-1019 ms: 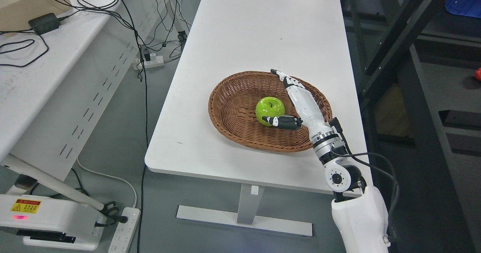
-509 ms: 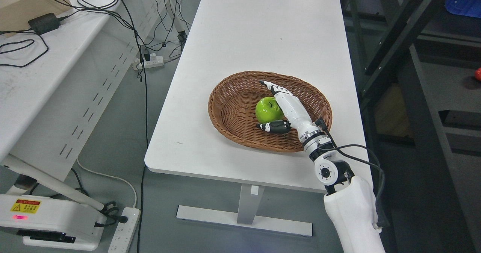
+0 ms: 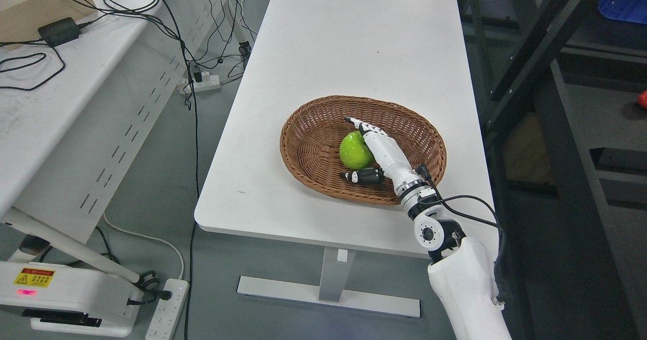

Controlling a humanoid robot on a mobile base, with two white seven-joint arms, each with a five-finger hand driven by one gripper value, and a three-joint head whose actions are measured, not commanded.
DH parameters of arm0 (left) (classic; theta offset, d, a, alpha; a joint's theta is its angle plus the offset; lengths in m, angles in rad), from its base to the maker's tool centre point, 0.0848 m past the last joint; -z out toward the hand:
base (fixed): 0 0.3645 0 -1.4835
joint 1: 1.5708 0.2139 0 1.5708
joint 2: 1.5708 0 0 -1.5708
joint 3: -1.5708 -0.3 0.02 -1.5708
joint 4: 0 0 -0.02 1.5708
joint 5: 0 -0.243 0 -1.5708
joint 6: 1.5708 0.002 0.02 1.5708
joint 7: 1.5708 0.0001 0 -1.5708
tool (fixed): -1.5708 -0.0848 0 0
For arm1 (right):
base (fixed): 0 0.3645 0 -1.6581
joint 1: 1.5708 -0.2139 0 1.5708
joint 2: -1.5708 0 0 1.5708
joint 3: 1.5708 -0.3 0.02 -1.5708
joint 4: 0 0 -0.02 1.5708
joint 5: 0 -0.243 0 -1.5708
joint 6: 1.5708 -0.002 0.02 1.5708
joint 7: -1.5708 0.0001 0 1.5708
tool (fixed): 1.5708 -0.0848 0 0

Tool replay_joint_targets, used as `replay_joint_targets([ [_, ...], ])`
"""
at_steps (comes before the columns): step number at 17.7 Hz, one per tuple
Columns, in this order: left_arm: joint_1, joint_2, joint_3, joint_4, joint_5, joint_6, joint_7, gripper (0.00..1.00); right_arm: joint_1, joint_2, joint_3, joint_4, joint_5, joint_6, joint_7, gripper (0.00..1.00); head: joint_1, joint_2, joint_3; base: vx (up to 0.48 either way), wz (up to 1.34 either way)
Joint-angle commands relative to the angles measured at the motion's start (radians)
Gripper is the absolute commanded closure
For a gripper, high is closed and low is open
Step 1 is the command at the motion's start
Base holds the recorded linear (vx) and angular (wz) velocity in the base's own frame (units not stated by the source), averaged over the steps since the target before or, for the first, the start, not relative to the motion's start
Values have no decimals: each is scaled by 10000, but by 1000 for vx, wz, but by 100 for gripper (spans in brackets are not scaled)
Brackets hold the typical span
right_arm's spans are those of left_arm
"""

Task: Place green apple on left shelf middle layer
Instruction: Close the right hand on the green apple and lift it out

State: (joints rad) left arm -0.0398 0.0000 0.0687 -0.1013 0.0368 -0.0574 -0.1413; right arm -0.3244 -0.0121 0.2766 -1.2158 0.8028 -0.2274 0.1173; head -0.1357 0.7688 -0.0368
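The apple [image 3: 355,150] lay in the basket [image 3: 308,148] at the frame's centre. The right hand [image 3: 376,150] cupped it from the right, fingers [image 3: 360,125] stretched along its far side, thumb [image 3: 363,176] low at the near side, not yet closed. It looked smooth, round and firm, apt to roll; opposing sides seemed best. The basket's rim stood around it. Dark shelving [image 3: 530,52] rose at the right.

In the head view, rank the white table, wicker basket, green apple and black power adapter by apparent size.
1. white table
2. wicker basket
3. green apple
4. black power adapter, similar to the apple, but farther away, so unsure.
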Motion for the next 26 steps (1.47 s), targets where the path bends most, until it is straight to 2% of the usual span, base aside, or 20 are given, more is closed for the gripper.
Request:
replay_joint_targets([
  [1, 0, 175, 3, 0, 0, -9, 2, 0, -39, -94, -203, 561, -5, 233, -222, 42, 0, 0, 0, 0, 0],
  [3, 0, 175, 3, 0, 0, -9, 2, 0, -54, -109, -250, 546, -21, 371, -344, 63, 0, 0, 0, 0, 0],
  [7, 0, 175, -27, 0, 0, -9, 2, 0, -39, -125, -938, 103, -112, 648, -467, 81, 0, 0, 0, 0, 0],
  [8, 0, 175, 3, 0, 0, -9, 2, 0, 7, -110, -1214, -233, -158, 664, -391, 100, 0, 1, 0, 0, 0],
  [10, 0, 175, 3, 0, 0, -9, 2, 0, 312, -140, -1659, -984, -341, 771, -360, 100, 0, 1, 0, 0, 0],
  [14, 0, 175, 3, 0, 0, -9, 2, 0, 1524, -94, -2687, -3284, -1706, 542, -467, 100, 0, 1, 0, 0, 0],
  [17, 0, 175, 3, 0, 0, 6, 2, 0, 2306, -79, -3317, -4544, -3039, -361, -483, 100, 0, 1, 0, 0, 0],
  [20, 0, 175, 3, 0, 0, -9, 2, 0, 2828, -54, -3594, -5067, -3670, -625, -742, 100, 0, 1, 0, 0, 8],
  [26, 0, 175, 3, 0, 0, -9, 2, 0, 3244, -54, -3656, -5084, -3978, -778, -1035, 100, 0, 1, 0, -9, -1],
])
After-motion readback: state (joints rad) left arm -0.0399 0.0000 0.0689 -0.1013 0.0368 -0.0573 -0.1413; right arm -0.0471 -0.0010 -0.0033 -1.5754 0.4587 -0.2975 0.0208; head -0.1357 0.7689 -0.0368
